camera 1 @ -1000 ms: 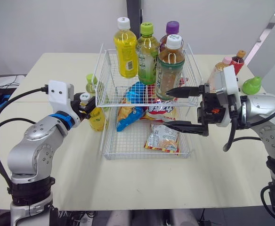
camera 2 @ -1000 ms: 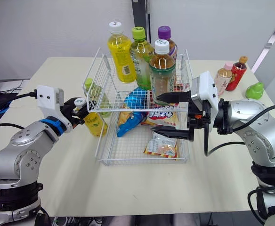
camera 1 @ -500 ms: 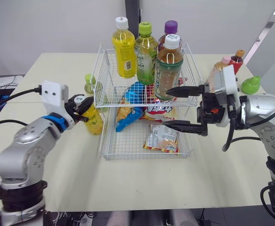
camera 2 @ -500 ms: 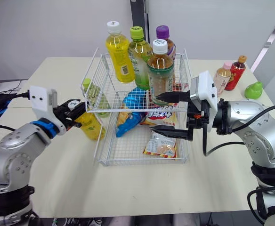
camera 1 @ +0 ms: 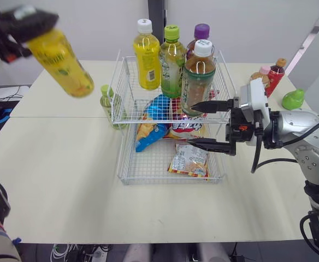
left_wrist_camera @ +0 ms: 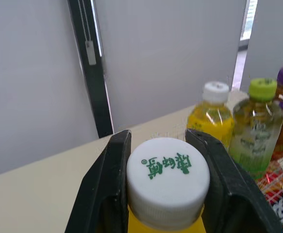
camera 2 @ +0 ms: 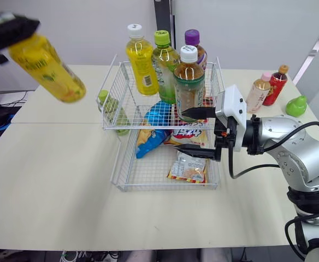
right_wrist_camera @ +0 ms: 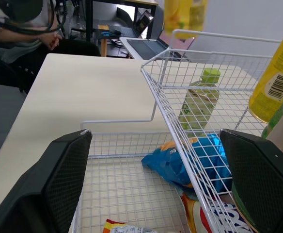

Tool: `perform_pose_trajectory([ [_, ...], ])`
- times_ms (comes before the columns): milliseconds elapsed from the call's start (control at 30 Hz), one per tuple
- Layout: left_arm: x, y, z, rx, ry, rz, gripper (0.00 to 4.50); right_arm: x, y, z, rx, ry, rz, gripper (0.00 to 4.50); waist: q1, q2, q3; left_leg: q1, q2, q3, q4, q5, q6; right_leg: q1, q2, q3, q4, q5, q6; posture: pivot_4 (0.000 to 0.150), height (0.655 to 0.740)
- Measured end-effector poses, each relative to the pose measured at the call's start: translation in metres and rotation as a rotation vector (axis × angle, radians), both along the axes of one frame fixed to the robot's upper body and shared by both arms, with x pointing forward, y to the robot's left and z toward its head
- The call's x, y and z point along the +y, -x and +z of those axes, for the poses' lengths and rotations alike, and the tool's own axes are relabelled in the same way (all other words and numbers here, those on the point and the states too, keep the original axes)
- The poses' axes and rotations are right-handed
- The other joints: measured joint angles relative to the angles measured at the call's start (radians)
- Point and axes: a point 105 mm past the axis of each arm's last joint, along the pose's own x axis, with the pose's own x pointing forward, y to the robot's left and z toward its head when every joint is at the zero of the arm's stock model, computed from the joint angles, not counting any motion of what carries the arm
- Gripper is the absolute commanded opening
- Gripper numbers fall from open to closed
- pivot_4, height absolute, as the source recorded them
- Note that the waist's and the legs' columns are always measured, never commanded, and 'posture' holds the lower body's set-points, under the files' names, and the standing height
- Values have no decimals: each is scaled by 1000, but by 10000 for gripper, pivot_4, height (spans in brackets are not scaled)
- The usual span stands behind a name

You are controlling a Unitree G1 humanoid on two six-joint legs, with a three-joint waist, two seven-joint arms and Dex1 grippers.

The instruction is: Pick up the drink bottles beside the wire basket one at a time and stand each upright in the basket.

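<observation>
**Left claw holds a yellow bottle aloft; right claw gapes beside the basket**

The left claw (left_wrist_camera: 158, 145) is closed on the neck of a yellow plastic drink bottle (camera 1: 61, 57). Its black fingers (left_wrist_camera: 107, 184) press either side of the white cap. In the head view it sits at the upper left of the frame. The bottle hangs tilted in the air, well apart from the white two-tier wire basket (camera 1: 128, 82). The right claw (camera 1: 203, 125) is spread wide and empty at centre right, just beside the basket.

Four tall bottles stand in the upper tier and snack packets (camera 1: 188, 161) lie in the lower one. A small green-capped bottle (camera 1: 106, 101) stands on the cream table (camera 1: 55, 180) against the basket's left wall. Behind is a pale grey wall with a dark post (camera 1: 158, 16).

The left claw is blurred and cut by the frame edge. The purple-capped bottle (camera 1: 201, 33) is mostly hidden behind a brown tea bottle (camera 1: 198, 76).
</observation>
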Motion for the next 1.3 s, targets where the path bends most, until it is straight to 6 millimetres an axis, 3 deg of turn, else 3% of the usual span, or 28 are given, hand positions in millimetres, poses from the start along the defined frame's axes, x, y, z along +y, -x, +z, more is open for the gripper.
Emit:
perform_pose_trajectory([
  [133, -28, -2, 20, 16, -35, -139, 13743, -1, -2, 0, -11, 2, -15, 45000, 0, 0, 0, 0, 0, 2, 0, 0, 0, 0, 0, 0, 0, 0, 0, 1500, 7400],
  [300, -76, -5, 40, 36, -67, -340, 13743, -2, -6, -1, -11, -6, -38, 45000, 0, 0, 0, -1, -1, 3, 1, 0, 0, 0, 0, 0, 0, 0, 1, 1500, 7400],
  [367, -90, -6, 40, 55, -82, -402, 13743, -12, -2, 4, 0, 5, -52, 45000, 0, 3, 2, -2, -1, 3, 1, 0, 0, -1, -1, 1, 0, 0, 1, 1500, 7400],
  [500, -117, -18, 17, 135, -160, -483, 13743, -45, 9, 38, -59, -18, -125, 45000, 0, 4, 3, -2, 0, 4, 1, 0, 0, -1, 0, 0, 0, -1, 1, 1500, 7400],
  [667, -154, -38, -24, 226, -212, -587, 13743, -47, 14, 35, -21, -27, -111, 45000, -11, 4, 3, -2, 1, 6, 2, 0, 0, -2, 0, 2, 2, -1, 1, 1500, 7400],
  [1000, -171, -51, -49, 207, -255, -614, 13743, -50, 13, 31, 7, -25, -140, 45000, -15, 4, 3, -3, 0, 6, 2, 0, 1, -3, -1, 3, 1, -1, 1, 1500, 7400],
  [1300, -178, -56, -52, 176, -274, -631, 13743, -52, 16, 37, -23, -29, -180, 45000, -9, 4, 3, -3, 0, 6, 2, 0, 1, -2, -1, 2, 1, -1, 1, 1500, 7400],
])
